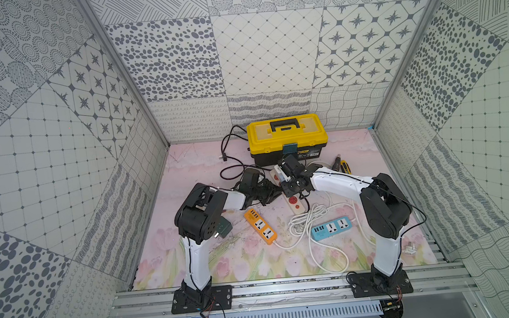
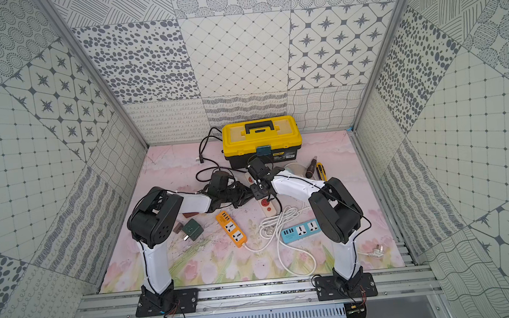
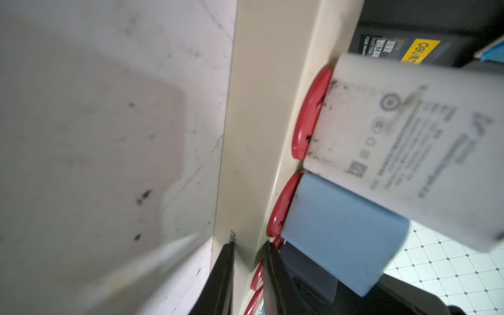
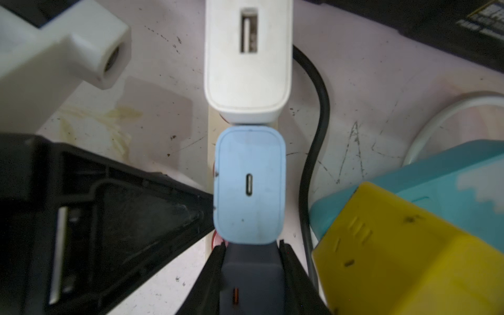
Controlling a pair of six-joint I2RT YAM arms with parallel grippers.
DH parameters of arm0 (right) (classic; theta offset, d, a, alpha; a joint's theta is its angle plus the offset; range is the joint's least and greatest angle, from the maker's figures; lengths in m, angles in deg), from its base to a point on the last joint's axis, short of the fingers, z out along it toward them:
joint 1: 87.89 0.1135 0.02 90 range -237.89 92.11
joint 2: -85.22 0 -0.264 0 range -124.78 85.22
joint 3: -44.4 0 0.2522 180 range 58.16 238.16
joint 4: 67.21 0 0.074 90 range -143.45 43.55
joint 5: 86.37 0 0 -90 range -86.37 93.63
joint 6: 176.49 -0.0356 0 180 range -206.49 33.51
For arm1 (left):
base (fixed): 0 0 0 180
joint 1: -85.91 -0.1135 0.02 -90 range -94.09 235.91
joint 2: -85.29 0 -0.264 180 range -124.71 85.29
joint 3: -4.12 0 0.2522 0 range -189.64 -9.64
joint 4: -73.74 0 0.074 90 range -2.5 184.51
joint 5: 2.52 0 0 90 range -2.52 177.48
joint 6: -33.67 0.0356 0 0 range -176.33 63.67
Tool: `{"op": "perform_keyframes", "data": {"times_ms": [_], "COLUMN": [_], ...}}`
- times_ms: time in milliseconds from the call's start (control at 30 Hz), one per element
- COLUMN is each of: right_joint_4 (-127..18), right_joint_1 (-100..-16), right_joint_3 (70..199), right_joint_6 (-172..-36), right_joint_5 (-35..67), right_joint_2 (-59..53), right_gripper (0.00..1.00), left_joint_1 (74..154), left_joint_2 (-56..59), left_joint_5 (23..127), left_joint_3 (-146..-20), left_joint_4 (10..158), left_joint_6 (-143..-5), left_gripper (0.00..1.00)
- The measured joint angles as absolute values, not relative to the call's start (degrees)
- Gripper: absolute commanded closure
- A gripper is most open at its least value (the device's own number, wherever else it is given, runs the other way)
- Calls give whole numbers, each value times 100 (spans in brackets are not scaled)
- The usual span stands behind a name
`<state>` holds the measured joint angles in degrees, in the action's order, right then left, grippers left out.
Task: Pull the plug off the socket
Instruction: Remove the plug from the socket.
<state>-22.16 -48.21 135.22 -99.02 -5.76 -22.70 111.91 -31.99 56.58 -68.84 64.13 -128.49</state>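
We see the long cream plastic socket strip [image 3: 261, 109], smooth but scuffed, with round red faces [image 3: 308, 114]. Three blocky, round-cornered adapters stand on it in a row: a glossy white charger [image 4: 246, 68], a matte blue charger [image 4: 249, 185], then the dark grey plug [image 4: 251, 272], seated in the strip. Our right hand [image 4: 252, 245] is clamped on that plug's flat sides. Our left hand [image 3: 249, 245] opens beside the strip.

the left arm [image 1: 195, 259] and the right arm [image 1: 386, 249] look the same. each has long white parts and big round black joints [image 1: 198, 216]. each has a flat black plate [image 1: 224, 296] with little screws at the bottom. thin black cables [image 1: 342, 175] run along them. the fingers [image 4: 214, 272] are black and pointy.
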Motion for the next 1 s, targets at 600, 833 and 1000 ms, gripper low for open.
{"op": "perform_keyframes", "data": {"times_ms": [600,833,1000], "right_joint_4": [-773,-1903,-2404], "right_joint_1": [-5120,-4862,-4788], "right_joint_3": [14765,13624,13039], "right_joint_6": [-9892,-9874,-9951], "right_joint_5": [-36,-559,-736], "right_joint_2": [-2917,-2257,-1899], "right_gripper": [77,77,77], "left_joint_1": [11282,11291,11339], "left_joint_2": [-3216,-3203,-3218], "left_joint_5": [5772,5730,5606], "left_joint_3": [-7247,-7334,-7409], "left_joint_4": [7090,7337,7508], "left_joint_6": [-12705,-12663,-12657], "left_gripper": [76,76,76]}}
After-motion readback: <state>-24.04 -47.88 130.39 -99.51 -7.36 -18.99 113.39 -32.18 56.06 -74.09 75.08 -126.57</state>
